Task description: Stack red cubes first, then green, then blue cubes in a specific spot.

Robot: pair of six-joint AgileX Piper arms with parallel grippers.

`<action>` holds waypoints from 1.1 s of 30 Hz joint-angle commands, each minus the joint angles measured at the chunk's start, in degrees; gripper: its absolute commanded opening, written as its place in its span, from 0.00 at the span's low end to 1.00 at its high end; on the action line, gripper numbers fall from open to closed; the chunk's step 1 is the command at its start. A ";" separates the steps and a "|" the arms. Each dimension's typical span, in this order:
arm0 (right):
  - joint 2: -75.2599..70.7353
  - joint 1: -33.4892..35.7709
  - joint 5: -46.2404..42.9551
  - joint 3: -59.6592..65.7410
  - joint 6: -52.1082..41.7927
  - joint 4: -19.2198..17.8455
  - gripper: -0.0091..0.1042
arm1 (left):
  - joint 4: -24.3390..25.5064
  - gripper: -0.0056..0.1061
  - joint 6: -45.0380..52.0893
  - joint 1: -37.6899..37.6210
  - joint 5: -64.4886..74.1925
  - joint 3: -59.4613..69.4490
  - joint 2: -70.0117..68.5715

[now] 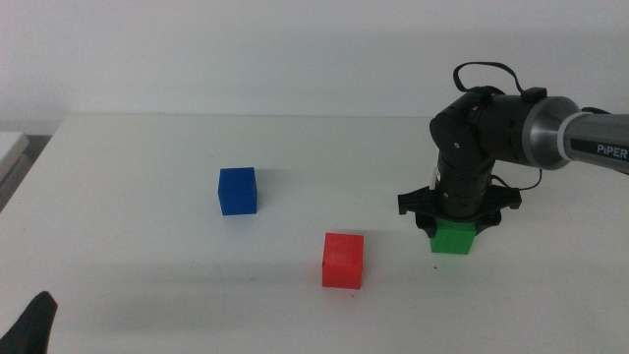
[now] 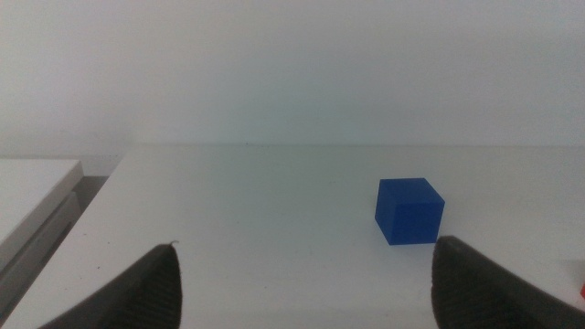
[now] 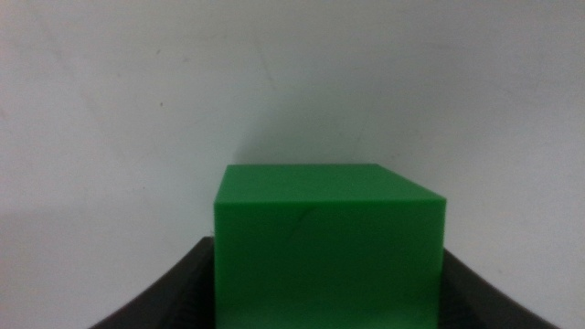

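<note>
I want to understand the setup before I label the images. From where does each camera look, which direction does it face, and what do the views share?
Middle view: in front of the table, looking forward and down at the blue cube, red cube, and right gripper over the green cube.
Left wrist view: on the waiting left arm, facing the blue cube; open left gripper below.
Right wrist view: close on the green cube, between its dark jaws.
Shared: each wrist cube also appears in the middle view.

Smooth white bench (image 1: 177,295) under soft, even light, faint shadows only. Plain pale wall (image 1: 246,49) behind. Beyond the bench's edge, outward of the left arm's jaws, a white ledge (image 2: 27,196).
</note>
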 commanded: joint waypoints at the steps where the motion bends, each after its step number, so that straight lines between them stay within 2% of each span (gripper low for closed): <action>1: -1.83 0.16 0.39 0.18 1.81 -1.56 0.27 | -0.02 0.89 -0.06 0.06 -0.96 -0.02 -0.20; 3: -4.33 1.62 1.08 0.18 3.33 -2.09 0.22 | -0.02 0.89 -0.06 0.06 -0.96 -0.02 -0.20; 9: -8.26 9.87 8.93 -6.70 7.50 -2.13 0.22 | -0.02 0.89 -0.06 0.06 -0.96 -0.02 -0.20; 16: -2.70 18.21 16.18 -17.72 13.41 -2.38 0.22 | -0.02 0.89 -0.06 0.06 -0.96 -0.02 -0.20; 21: -0.50 20.21 16.18 -19.09 16.57 -2.38 0.22 | -0.02 0.89 -0.06 0.06 -0.96 -0.02 -0.20; 33: 1.47 20.55 16.18 -19.09 17.04 -1.31 0.22 | -0.02 0.89 -0.06 0.06 -0.96 -0.02 -0.20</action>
